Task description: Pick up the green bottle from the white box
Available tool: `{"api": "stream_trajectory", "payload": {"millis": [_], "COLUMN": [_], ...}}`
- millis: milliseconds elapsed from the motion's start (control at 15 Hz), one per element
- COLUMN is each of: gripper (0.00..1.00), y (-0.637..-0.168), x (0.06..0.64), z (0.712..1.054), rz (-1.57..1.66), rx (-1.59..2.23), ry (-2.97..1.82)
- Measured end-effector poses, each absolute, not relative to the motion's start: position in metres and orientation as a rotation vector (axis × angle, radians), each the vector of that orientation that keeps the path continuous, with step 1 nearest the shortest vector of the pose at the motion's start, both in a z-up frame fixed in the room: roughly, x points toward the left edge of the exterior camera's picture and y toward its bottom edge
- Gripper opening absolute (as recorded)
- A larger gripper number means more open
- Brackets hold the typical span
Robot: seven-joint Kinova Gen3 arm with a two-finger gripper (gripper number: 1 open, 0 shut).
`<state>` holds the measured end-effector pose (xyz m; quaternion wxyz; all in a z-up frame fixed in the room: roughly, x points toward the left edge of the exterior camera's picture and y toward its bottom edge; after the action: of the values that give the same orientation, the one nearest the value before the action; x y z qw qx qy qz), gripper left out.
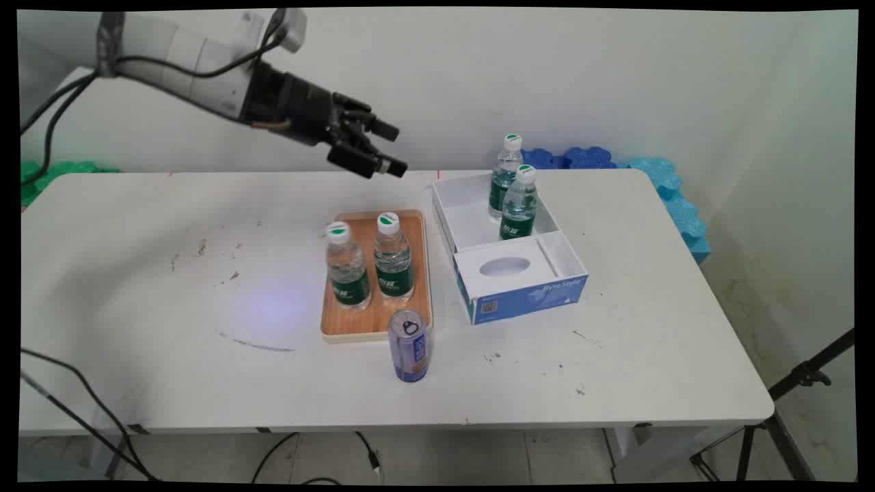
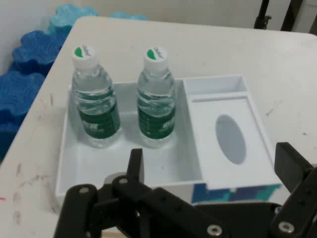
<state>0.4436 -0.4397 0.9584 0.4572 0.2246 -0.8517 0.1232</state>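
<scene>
My black gripper (image 1: 391,147) hangs open and empty above the table's far side, up and left of the white box (image 1: 472,222). Two water bottles stand in that box: one at the back (image 1: 505,175) and one in front of it (image 1: 519,202). In the hand view the same two bottles (image 2: 94,99) (image 2: 156,99) stand side by side in the box's (image 2: 69,168) open compartment, beyond my fingers (image 2: 135,163). Two more water bottles (image 1: 347,266) (image 1: 393,257) stand upright on a wooden tray (image 1: 372,321). A purple drink can (image 1: 409,345) stands just in front of the tray.
The box has a lidded section with an oval hole (image 1: 506,266) and a blue front. Blue foam pieces (image 1: 673,198) lie along the table's far right edge; green foam (image 1: 48,171) sits at the far left. A black tripod (image 1: 800,383) stands right of the table.
</scene>
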Motion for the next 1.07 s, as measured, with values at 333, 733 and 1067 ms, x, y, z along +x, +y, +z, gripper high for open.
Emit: {"api": "stream_trajectory", "payload": {"millis": [333, 733, 1067], "gripper": [1.0, 1.0, 1.0], "y": [-0.47, -0.512, -0.538], "x": [0.403, 0.341, 0.31], "z": [0.953, 0.916, 0.885], "rz": [0.301, 0.295, 0.299], "rx": [0.583, 0.623, 0.681], "ry": [-2.125, -2.169, -2.194]}}
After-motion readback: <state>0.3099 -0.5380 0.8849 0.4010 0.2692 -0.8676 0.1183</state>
